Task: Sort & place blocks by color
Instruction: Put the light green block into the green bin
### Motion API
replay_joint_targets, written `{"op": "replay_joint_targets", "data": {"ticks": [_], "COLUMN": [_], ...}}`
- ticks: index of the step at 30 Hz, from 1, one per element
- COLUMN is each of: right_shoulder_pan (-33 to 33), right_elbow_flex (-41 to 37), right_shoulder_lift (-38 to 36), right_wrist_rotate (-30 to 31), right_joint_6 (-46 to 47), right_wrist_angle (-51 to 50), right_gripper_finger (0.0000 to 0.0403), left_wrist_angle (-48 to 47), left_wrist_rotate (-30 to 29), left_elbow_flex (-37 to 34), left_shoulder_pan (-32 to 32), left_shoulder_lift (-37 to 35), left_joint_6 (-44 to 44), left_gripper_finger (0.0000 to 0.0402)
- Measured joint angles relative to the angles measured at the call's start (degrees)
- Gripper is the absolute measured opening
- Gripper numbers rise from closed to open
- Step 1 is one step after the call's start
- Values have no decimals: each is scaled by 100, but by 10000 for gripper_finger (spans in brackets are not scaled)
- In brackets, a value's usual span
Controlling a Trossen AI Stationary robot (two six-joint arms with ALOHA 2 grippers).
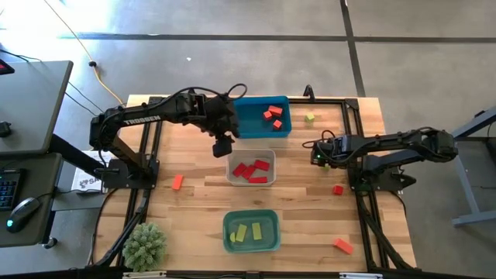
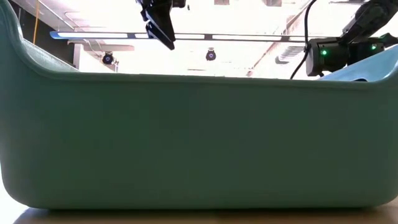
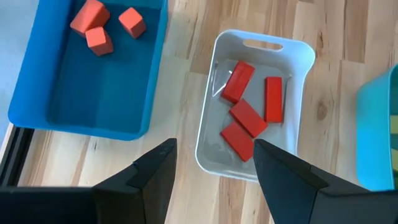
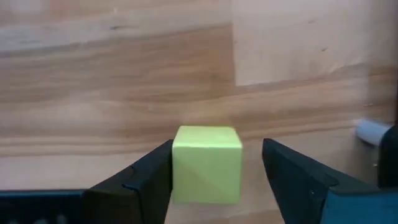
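Observation:
A yellow-green cube (image 4: 207,163) rests on the wooden table between the fingers of my right gripper (image 4: 217,167), which points down and is open; in the high view the gripper (image 1: 317,153) hides most of it. My left gripper (image 3: 214,168) hangs open and empty above the table, over the clear bin's (image 1: 251,169) far end and beside the blue bin (image 1: 262,116). Red blocks (image 3: 247,112) lie in the clear bin, orange ones (image 3: 99,26) in the blue bin, yellow-green ones (image 1: 248,231) in the teal bin (image 1: 251,231). My right gripper has one finger (image 4: 149,171) right against one side of the cube (image 4: 177,165), and I cannot tell whether it touches. A strip of table shows between the other finger (image 4: 292,171) and the cube. The cube sits flat on the table.
Loose blocks lie on the table: a yellow-green one (image 1: 310,118) far right, a red one (image 1: 338,189), an orange one (image 1: 343,246) near right and an orange one (image 1: 177,182) left. A green plant (image 1: 145,246) stands at the near left corner. The teal bin's wall (image 2: 199,137) fills the low view.

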Motion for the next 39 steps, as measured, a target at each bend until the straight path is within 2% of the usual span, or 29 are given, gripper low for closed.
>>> {"op": "replay_joint_targets", "data": {"ticks": [8,12,17,27,31,39], "right_shoulder_pan": [0,57,323,1306,1710,2493], "right_elbow_flex": [4,117,611,1881,2153,2195], "right_shoulder_lift": [-11,-13,-17,-17,-17,201], "right_wrist_rotate": [-156,-320,-427,444,876,1580], "right_joint_6": [-54,-196,-341,-404,-730,-1553], "right_wrist_angle": [149,221,273,699,1471,3590], "right_gripper_finger": [106,107,107,107,107,107], "left_wrist_angle": [39,37,32,-68,-68,-66], "left_wrist_rotate": [0,0,0,0,-2,-2], "left_elbow_flex": [0,0,0,0,0,0], "left_shoulder_pan": [0,0,-2,0,0,0], "left_shoulder_lift": [0,0,0,0,0,0], "left_joint_6": [0,1,0,109,219,409], "left_gripper_finger": [200,200,200,200,200,200]}}
